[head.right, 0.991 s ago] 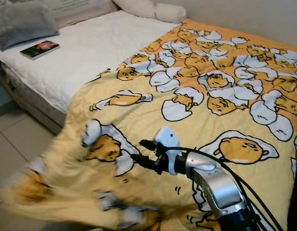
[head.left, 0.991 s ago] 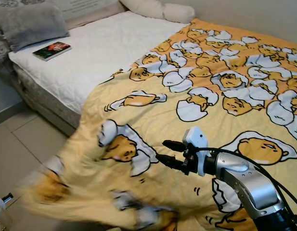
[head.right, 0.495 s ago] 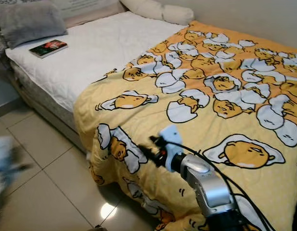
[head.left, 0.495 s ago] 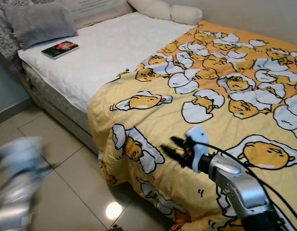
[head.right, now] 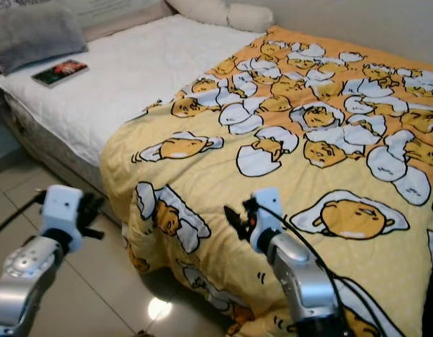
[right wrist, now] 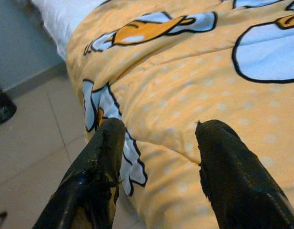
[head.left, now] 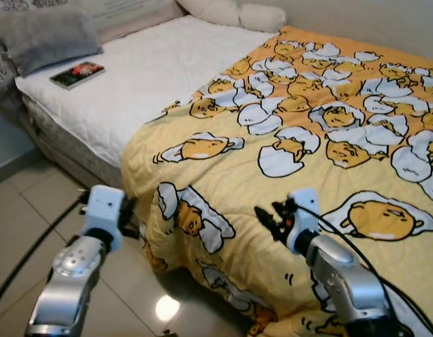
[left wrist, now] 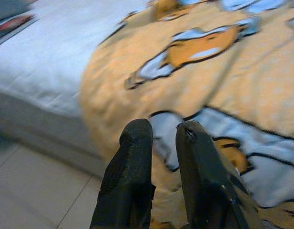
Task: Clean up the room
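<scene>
Yellow blanket drapes the white bed above tiled floor; left gripper nearly closed, right gripper spread.

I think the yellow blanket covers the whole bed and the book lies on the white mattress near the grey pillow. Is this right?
Not quite. The yellow blanket covers only part of the bed: the left eye view shows the white mattress bare toward the head. The book does lie on it near the grey pillow.
</scene>
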Robot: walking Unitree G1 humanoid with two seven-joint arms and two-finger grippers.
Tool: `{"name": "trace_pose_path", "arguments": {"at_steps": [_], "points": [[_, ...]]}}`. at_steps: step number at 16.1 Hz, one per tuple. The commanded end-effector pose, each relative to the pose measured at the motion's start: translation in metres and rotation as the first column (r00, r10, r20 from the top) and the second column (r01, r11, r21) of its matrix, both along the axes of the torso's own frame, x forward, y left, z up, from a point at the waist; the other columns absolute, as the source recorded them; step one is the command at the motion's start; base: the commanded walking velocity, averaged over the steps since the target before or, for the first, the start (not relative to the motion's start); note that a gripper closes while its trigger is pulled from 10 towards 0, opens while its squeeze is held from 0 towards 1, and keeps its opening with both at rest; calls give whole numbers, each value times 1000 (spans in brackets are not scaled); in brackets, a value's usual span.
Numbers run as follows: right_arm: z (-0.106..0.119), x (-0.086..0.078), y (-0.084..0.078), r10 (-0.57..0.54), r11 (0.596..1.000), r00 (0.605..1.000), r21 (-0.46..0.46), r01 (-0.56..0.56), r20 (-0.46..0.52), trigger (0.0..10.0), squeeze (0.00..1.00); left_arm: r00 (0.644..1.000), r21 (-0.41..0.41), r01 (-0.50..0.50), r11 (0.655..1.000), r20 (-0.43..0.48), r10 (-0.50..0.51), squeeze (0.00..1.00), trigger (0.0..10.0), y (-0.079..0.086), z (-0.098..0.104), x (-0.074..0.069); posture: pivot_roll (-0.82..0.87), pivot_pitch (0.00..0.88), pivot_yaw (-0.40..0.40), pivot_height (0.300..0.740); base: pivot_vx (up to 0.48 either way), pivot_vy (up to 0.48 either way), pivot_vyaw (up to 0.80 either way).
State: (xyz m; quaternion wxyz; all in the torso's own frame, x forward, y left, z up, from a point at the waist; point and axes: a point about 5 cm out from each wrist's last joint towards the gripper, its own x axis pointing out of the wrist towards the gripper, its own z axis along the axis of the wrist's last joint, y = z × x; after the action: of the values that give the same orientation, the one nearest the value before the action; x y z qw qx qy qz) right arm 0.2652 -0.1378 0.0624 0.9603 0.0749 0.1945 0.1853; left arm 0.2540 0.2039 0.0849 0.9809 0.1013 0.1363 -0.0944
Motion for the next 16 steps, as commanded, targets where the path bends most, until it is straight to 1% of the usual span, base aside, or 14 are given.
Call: {"name": "trace_pose_path", "arguments": {"at_steps": [1,2,4,5,6,9,12,16], "points": [[1,-4,-15,-170,985,985,-33,170,23,10000,0,994,-24,110,994,26,-109,0,10000,-32,10,4,-72,0,26,740,0,0,-800],[2,-7,-22,-259,965,965,-43,260,35,10000,0,993,-25,119,993,25,-118,0,10000,-41,10,3,-73,0,24,740,0,0,-800],[3,-9,-26,-292,955,956,-48,294,40,10000,0,996,-11,85,996,26,-84,0,10000,-36,9,2,-69,0,15,740,0,0,-800],[3,-11,-28,-306,950,951,-55,308,43,10000,0,997,-1,66,998,31,-66,0,10000,-32,8,2,-60,0,4,740,0,0,-800],[3,-13,-29,-323,944,945,-57,325,42,10000,0,999,-8,41,999,35,-40,0,10000,-27,9,0,-55,0,-2,740,0,0,-800],[2,-18,-32,-346,934,937,-78,348,44,10000,0,999,-16,19,1000,32,-18,0,10000,-23,10,-7,-63,0,-9,740,0,0,-800],[3,-19,-34,-358,929,932,-84,361,50,10000,0,999,13,6,1000,39,-7,0,10000,-20,10,-8,-60,0,-15,740,0,0,-800],[5,-21,-37,-379,921,924,-79,382,51,10000,0,998,9,-27,1000,60,26,0,10000,-15,14,-11,-59,0,-31,740,0,0,-800]]}}
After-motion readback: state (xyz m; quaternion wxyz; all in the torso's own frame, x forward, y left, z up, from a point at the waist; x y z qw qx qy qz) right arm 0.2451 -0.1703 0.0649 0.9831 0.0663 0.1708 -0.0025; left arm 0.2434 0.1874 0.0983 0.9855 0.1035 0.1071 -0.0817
